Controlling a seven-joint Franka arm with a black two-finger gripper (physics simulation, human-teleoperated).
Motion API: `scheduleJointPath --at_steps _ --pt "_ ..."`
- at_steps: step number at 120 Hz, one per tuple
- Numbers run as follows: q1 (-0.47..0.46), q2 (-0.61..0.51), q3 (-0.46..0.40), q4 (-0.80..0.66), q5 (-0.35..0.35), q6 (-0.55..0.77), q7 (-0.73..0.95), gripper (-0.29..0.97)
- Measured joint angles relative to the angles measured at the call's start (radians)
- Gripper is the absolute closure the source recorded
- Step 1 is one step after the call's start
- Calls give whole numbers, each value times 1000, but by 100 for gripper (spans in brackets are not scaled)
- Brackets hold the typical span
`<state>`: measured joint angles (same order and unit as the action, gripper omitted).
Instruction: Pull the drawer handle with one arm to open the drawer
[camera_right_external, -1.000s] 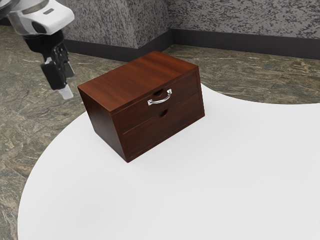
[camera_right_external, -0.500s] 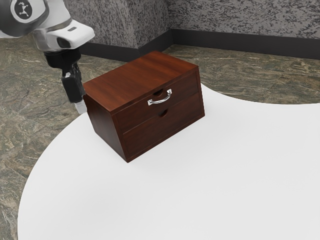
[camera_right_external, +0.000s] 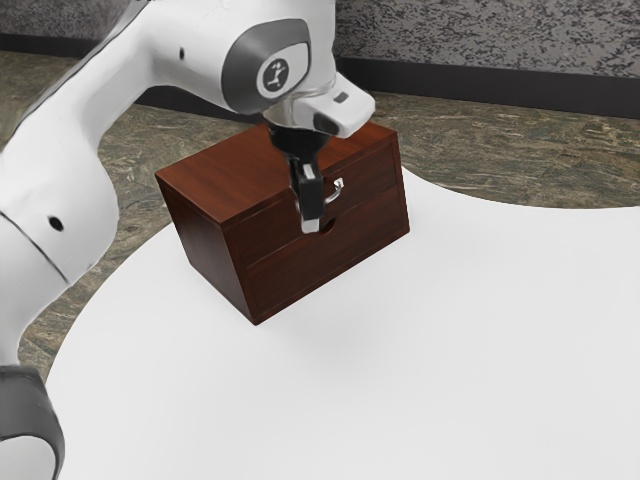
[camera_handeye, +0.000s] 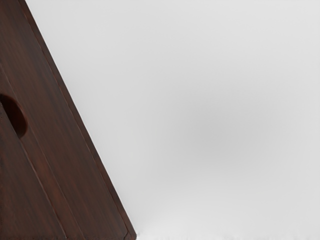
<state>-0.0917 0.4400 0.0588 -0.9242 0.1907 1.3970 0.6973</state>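
Cabinet (camera_right_external: 230, 175) of dark red-brown wood, with two flush drawers, stands on white table (camera_right_external: 450, 350). Silver handle (camera_right_external: 336, 190) sits on upper drawer (camera_right_external: 260, 238) — gripper (camera_right_external: 309, 224) hangs just before it, open or closed state indeterminable.

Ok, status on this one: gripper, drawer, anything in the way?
Gripper pointing down, right at the handle, contact unclear. Top drawer flush, not pulled out yet. No obstruction seen at the drawer front.

Bare simulated room: white bench (camera_right_external: 450, 350), chipboard-like floor (camera_right_external: 520, 140) around it, speckled grey wall (camera_right_external: 480, 30) behind it.
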Motion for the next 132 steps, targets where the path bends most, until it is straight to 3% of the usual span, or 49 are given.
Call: scheduleJointPath --at_steps 16,56,88,106,118,132 --pt "-19 72 0 73 96 -13 -33 3" --pt "24 27 -8 75 72 29 -78 1" --pt "20 27 5 64 49 161 -44 0" --pt "-23 93 41 60 119 250 -84 0" --pt "-26 119 99 63 89 244 -155 3" --pt "-38 140 110 82 41 231 -257 5"
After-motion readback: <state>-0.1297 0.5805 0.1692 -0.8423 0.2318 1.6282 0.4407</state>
